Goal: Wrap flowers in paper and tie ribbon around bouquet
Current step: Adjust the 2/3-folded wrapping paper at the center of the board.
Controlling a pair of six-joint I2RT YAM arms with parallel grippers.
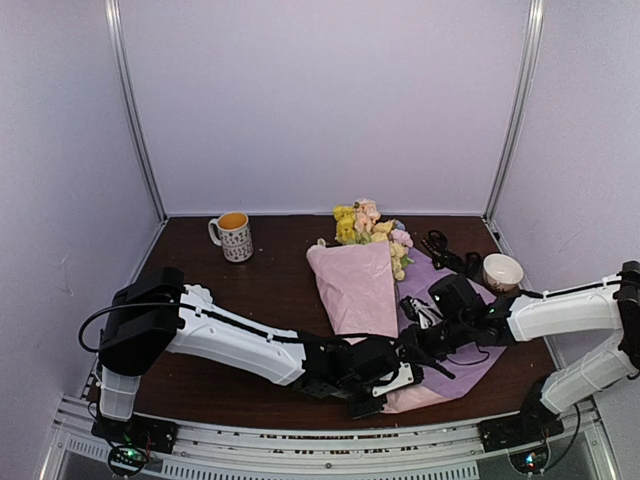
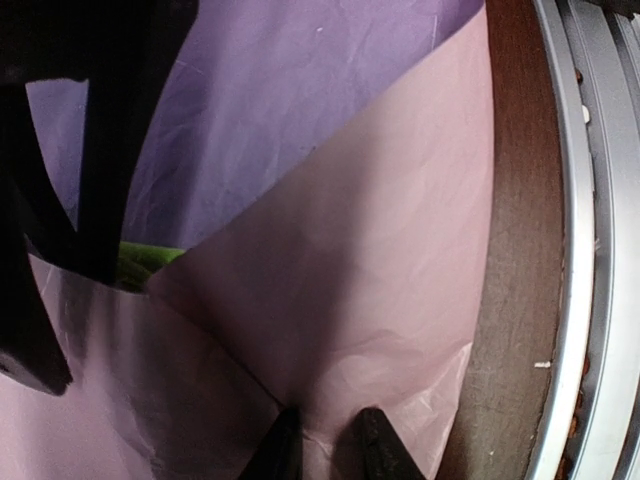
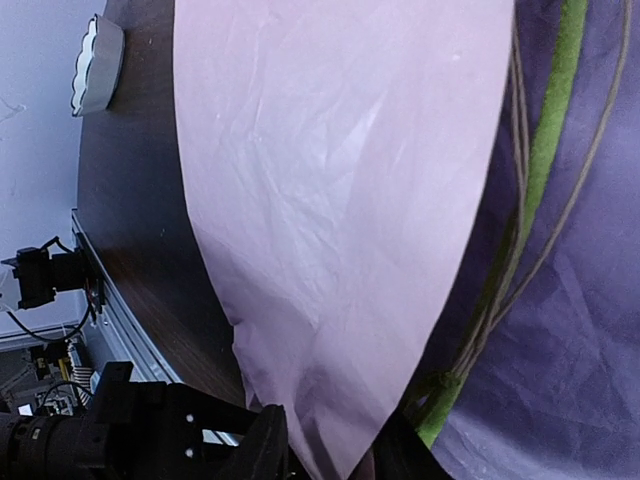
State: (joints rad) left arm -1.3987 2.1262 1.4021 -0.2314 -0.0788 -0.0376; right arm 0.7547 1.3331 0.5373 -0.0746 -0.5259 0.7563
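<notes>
The flowers lie at the back middle of the table, blooms away from me. The pink paper is folded over their stems as a tapering flap, and its lilac side shows to the right. My left gripper is at the flap's near tip, shut on a fold of the paper between its fingers. My right gripper stands just behind it; its jaws are apart with the flap's point lying between them. Green stems run beside the flap. I cannot pick out the ribbon.
A patterned mug stands at the back left. Black scissors and a white bowl are at the back right. The metal rail along the table's near edge is close to my left gripper.
</notes>
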